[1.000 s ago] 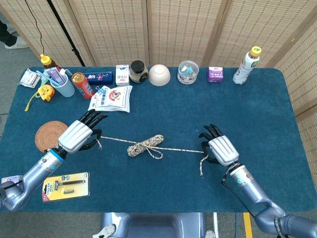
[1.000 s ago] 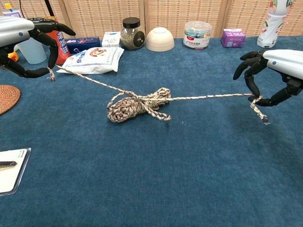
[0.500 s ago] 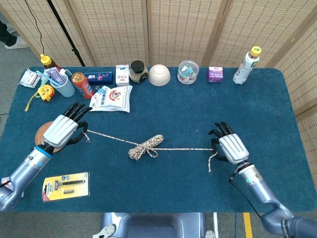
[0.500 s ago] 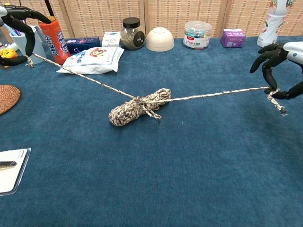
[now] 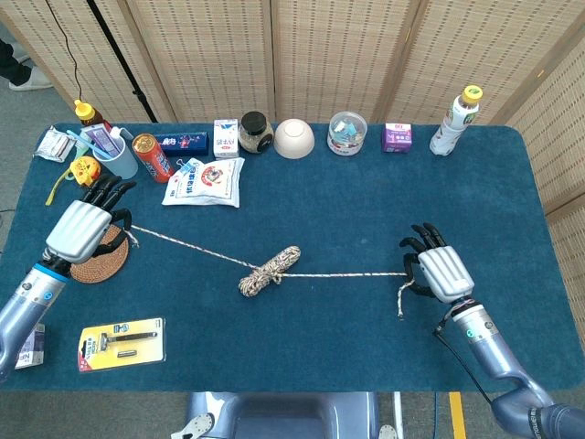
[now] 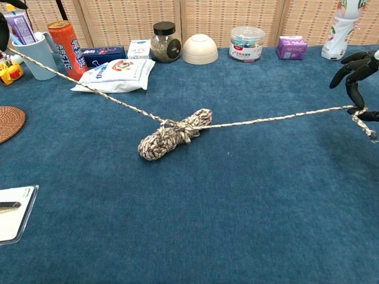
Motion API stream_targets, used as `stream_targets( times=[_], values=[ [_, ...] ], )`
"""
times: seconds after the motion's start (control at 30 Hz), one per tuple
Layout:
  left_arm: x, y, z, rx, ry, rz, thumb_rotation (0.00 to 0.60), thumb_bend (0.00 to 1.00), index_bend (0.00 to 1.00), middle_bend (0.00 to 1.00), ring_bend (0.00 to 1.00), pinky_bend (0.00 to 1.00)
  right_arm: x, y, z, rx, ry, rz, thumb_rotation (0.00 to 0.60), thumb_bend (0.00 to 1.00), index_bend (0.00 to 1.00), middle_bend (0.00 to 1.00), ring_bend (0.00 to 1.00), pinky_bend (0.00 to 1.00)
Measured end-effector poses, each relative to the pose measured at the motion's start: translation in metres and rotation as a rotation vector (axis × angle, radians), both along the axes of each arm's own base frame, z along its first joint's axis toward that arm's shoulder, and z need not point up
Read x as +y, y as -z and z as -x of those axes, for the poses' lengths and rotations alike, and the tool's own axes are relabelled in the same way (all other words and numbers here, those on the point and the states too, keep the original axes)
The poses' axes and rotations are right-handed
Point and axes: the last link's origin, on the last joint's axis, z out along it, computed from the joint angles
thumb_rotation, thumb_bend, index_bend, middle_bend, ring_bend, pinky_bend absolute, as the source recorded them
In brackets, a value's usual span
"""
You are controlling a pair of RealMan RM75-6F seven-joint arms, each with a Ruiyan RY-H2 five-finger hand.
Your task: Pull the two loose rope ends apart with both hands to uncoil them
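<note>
Head view alone: left robot hand (image 5: 80,228) and right robot hand (image 5: 442,272) each gripping taut rope (image 5: 340,273).

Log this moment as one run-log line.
left hand: holds rope end | right hand: holds rope end | rope: taut both sides, middle bundle coiled | stage: pulling apart

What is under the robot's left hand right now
A round woven coaster lies on the table under the left hand, which pinches one rope end above it. The hand covers the coaster's upper part, so anything lying there cannot be seen.
</note>
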Motion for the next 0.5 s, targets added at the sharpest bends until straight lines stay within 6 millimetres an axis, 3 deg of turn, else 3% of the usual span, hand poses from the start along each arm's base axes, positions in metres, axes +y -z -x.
stream_targets(
  times=[0.5],
  values=[
    [0.003, -0.033, 0.022, 0.011, -0.063, -0.093, 0.6, 0.44, 0.67, 0.12, 0.0, 0.0, 0.004, -0.012, 0.015, 0.009, 0.034, 0.028, 0.6, 0.39, 0.69, 0.29, 0.09, 0.0]
  ],
)
